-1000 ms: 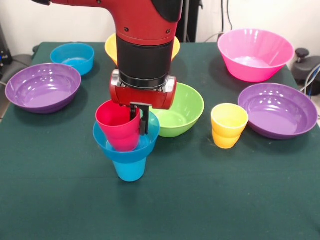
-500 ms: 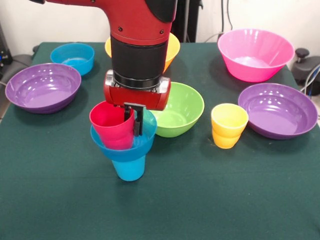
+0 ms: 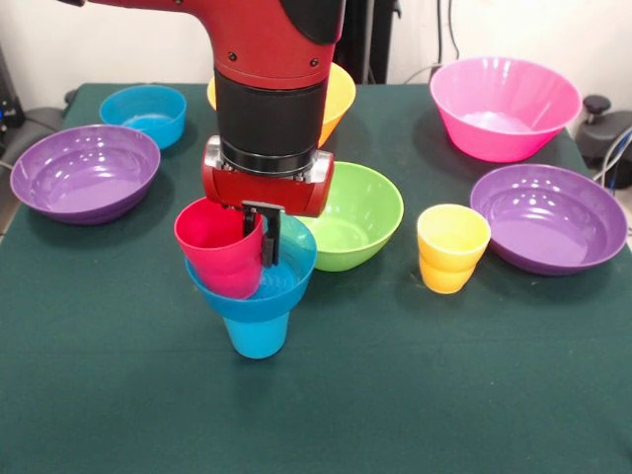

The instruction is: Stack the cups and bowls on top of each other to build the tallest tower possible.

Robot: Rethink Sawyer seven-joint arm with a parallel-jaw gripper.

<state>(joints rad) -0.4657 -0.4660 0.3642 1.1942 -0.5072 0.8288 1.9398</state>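
cup [image 3: 219,259] in small bowl [image 3: 259,291] atop another cup [image 3: 256,334] — medium bowl [image 3: 355,215] behind-right

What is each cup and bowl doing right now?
Red cup: tilted, held in the blue bowl.
Gripper: shut on the red cup's rim.
Blue bowl: atop the blue cup.
Yellow cup: upright, alone.
Green bowl: upright, empty.

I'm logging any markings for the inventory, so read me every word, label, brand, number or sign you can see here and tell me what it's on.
None can be read.
The red cup, yellow cup, blue bowl of the tower, lime green bowl, pink bowl and purple bowls show plain plastic.
The red arm and pincer show no lettering.
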